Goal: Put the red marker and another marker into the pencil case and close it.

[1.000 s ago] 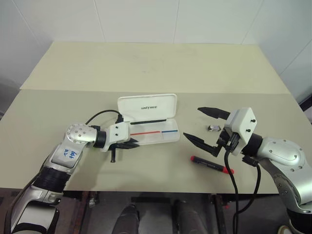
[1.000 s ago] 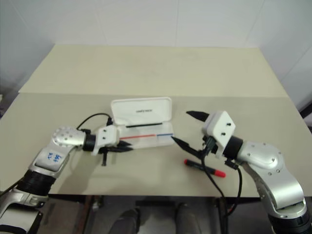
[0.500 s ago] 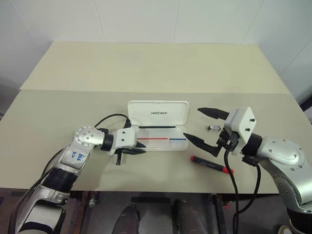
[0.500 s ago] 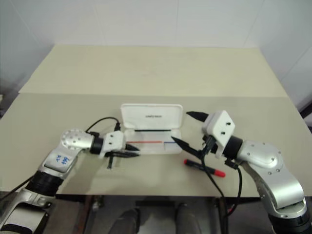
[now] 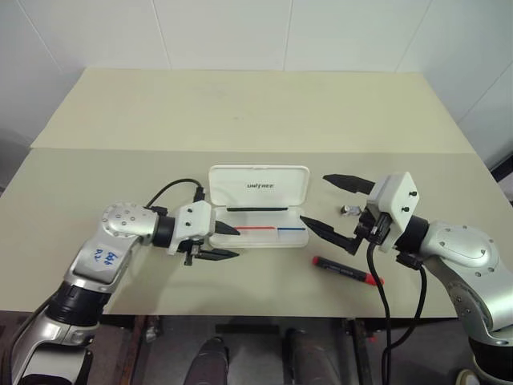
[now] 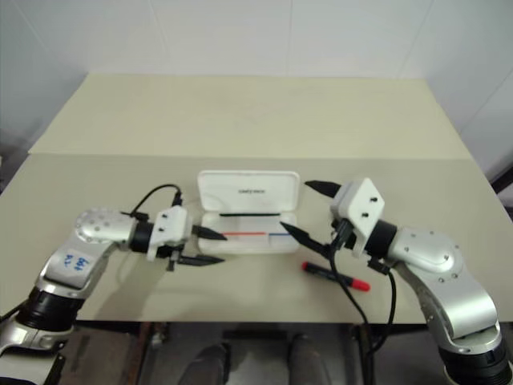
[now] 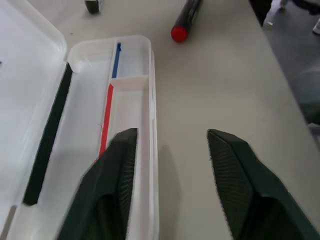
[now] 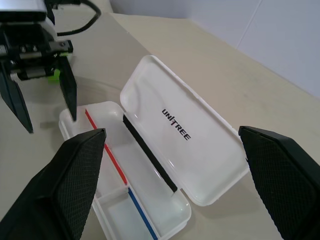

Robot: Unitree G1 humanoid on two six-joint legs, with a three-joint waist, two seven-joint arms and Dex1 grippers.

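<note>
The pencil case point(image 5: 258, 186) lies open mid-table, its lettered lid laid back and its tray point(image 5: 272, 239) showing red and blue stripes. My left gripper point(image 5: 229, 242) is open at the tray's left end; one finger hangs over the tray, the other over the table in front, with the front wall point(image 7: 151, 100) between them. The red marker point(image 5: 349, 271) lies on the table to the right of the case. Above it, off the case's right end, my right gripper point(image 5: 314, 200) is open and empty. A lime-green sliver of the other marker point(image 8: 54, 76) shows behind the left gripper.
A small grey metallic bit point(image 5: 350, 210) lies near the right gripper's fingers, right of the case. The table's front edge point(image 5: 256, 313) runs close below both arms. A black cable point(image 5: 172, 188) loops off the left wrist.
The case was slid right and squared up while the left gripper was shut at its left end. That gripper has since opened, lifted and drawn back left. The right arm has stayed put.
</note>
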